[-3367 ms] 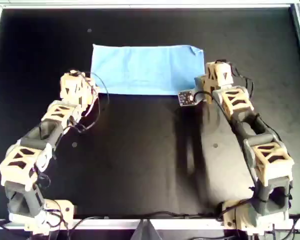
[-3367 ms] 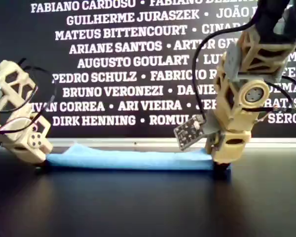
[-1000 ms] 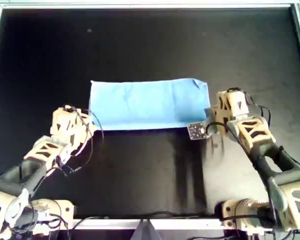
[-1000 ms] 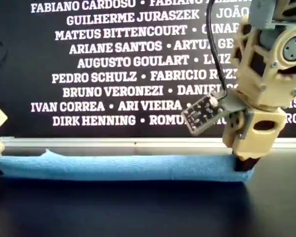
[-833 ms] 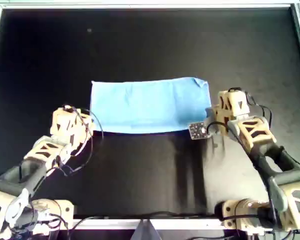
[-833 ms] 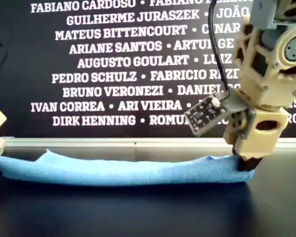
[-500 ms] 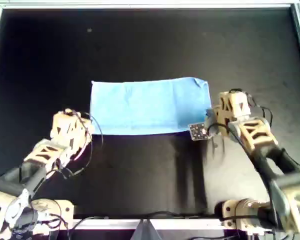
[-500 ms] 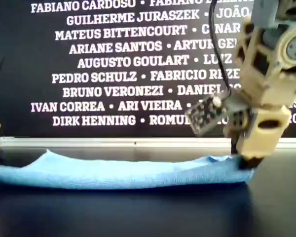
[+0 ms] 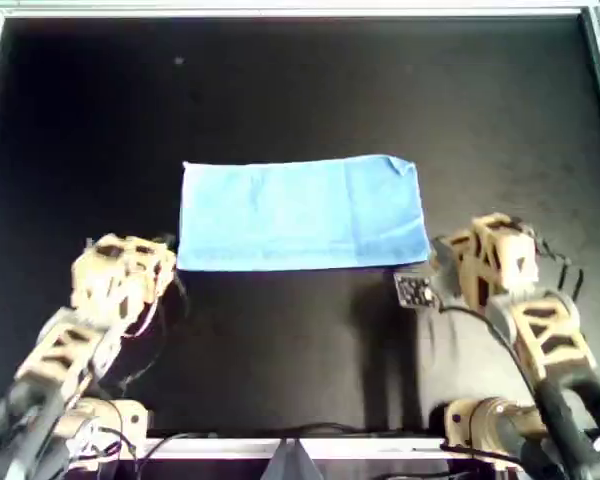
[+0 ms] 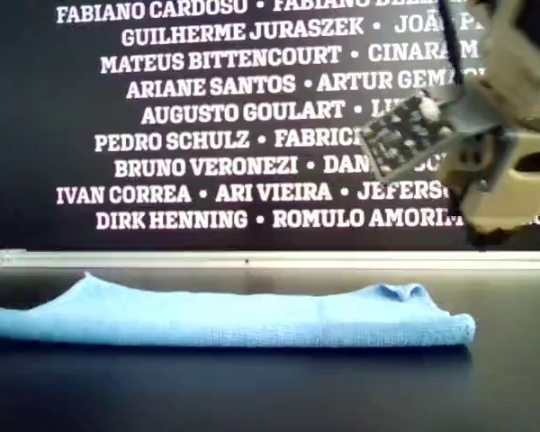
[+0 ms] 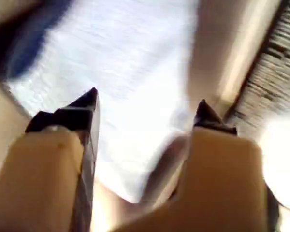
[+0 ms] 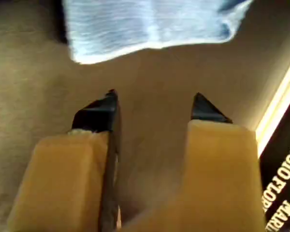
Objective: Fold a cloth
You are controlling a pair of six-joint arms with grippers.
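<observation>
cloth (image 9: 300, 215): light blue, fine grid weave | table (image 9: 280, 90): black | arms (image 9: 540, 335): tan and black | backdrop (image 10: 189, 108): black, white names

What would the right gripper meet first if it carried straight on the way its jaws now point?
Probably the bare black table: the right gripper is open and empty, and the cloth edge lies just beyond. Depth is unclear, so it might reach the cloth first.

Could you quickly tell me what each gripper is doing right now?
Left gripper: open, holding nothing, with the cloth beyond its tips.
Right gripper: open, holding nothing, clear of the cloth.
</observation>
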